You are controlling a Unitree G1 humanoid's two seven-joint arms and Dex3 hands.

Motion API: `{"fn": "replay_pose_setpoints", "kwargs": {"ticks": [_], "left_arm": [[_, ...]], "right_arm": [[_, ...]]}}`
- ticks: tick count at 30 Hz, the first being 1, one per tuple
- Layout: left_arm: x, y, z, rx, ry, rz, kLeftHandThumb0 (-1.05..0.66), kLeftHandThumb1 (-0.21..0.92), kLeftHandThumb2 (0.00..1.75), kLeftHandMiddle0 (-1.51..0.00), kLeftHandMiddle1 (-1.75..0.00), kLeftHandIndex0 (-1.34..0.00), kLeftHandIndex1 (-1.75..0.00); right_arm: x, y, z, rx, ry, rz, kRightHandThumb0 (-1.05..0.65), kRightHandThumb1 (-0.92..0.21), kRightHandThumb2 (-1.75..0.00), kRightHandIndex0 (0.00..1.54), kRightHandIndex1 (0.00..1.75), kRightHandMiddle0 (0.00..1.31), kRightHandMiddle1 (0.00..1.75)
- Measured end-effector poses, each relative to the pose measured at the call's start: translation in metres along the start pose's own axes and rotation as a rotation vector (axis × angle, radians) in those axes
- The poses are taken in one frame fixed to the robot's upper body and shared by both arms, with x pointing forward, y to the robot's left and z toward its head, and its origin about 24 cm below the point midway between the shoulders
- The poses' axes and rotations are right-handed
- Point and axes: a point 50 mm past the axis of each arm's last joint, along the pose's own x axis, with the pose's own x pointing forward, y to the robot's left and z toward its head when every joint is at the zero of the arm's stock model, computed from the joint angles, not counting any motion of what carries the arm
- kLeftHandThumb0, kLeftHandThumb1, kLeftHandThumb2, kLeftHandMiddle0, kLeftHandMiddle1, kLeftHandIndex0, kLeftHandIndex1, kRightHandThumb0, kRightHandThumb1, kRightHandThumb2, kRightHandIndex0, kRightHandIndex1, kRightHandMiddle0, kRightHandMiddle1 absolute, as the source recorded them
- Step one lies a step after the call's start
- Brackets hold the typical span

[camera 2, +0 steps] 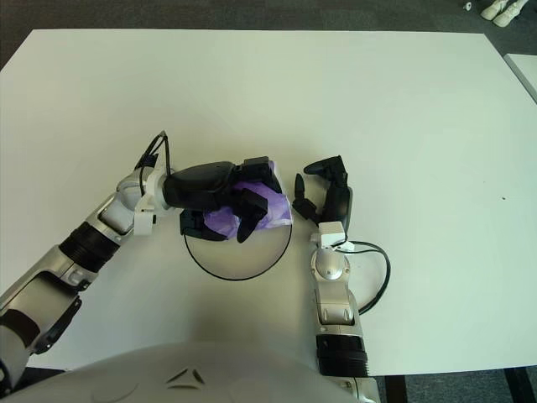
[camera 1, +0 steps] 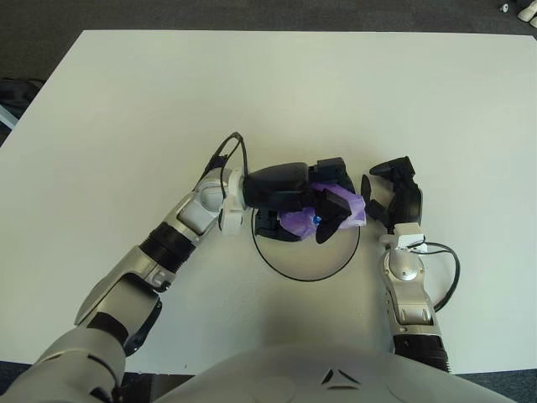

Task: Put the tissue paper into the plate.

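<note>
One tissue paper [camera 1: 336, 214], gripped by left hand [camera 1: 315, 197], over one plate [camera 1: 306, 256].

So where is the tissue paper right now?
The purple tissue paper is gripped in the left hand, over the plate's upper edge, just left of the right hand.

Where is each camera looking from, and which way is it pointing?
Left eye view: on the robot's head, facing forward and down at the white table; both arms and its chest show.
Right eye view: beside it on the head, aimed the same way; arms and chest show too.
Both share: the left hand holding purple tissue paper over the plate, and the right hand beside the plate's right rim.
</note>
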Motion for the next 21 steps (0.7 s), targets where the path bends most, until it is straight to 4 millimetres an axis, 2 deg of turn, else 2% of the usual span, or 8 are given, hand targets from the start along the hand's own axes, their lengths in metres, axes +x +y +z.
{"fn": "replay_pose_setpoints", "kwargs": {"ticks": [3, 5, 7, 12, 15, 17, 20, 21], "left_arm": [[-0.007, 0.002, 0.001, -0.010, 0.013, 0.023, -0.39, 0.59, 0.98, -0.62, -1.75, -0.39, -1.75], [-0.011, 0.004, 0.003, -0.004, 0.023, 0.025, -0.69, 0.78, 0.90, -0.62, -1.75, -0.32, -1.75], [-0.016, 0.007, 0.004, 0.004, 0.030, 0.022, -0.80, 0.85, 0.88, -0.61, -1.75, -0.29, -1.75], [-0.024, 0.013, 0.007, 0.034, 0.037, 0.006, -0.92, 0.91, 0.87, -0.56, -1.75, -0.24, -1.75], [-0.025, 0.013, 0.009, 0.053, 0.029, -0.008, -0.95, 0.92, 0.90, -0.46, -1.75, -0.13, -1.75], [-0.025, 0.014, 0.011, 0.073, 0.021, -0.024, -0.98, 0.92, 0.91, -0.31, -1.75, -0.05, -1.69], [-0.027, 0.015, 0.013, 0.116, 0.013, -0.048, -1.01, 0.92, 0.95, -0.10, -1.59, -0.02, -1.22], [-0.027, 0.016, 0.014, 0.146, 0.010, -0.060, -1.01, 0.92, 0.96, -0.08, -1.57, -0.01, -1.17]], "right_arm": [[0.000, 0.000, 0.000, -0.004, -0.003, 0.002, -0.39, -0.62, -0.95, 0.57, 1.29, 0.38, 1.75], [0.000, 0.000, 0.000, -0.008, -0.004, 0.004, -0.39, -0.63, -0.93, 0.58, 1.28, 0.37, 1.75], [0.000, -0.001, 0.000, -0.014, -0.005, 0.006, -0.39, -0.65, -0.91, 0.58, 1.26, 0.36, 1.75], [0.000, -0.001, 0.000, -0.023, -0.006, 0.018, -0.38, -0.67, -0.88, 0.57, 1.24, 0.34, 1.75], [0.000, -0.001, 0.000, -0.028, -0.005, 0.026, -0.38, -0.69, -0.85, 0.58, 1.24, 0.33, 1.75], [0.000, -0.002, -0.001, -0.032, -0.004, 0.033, -0.38, -0.70, -0.84, 0.58, 1.24, 0.33, 1.75], [0.000, -0.002, -0.001, -0.039, -0.001, 0.038, -0.38, -0.71, -0.83, 0.58, 1.22, 0.32, 1.75], [0.000, -0.003, -0.001, -0.041, 0.000, 0.038, -0.38, -0.71, -0.83, 0.58, 1.22, 0.32, 1.75]]}}
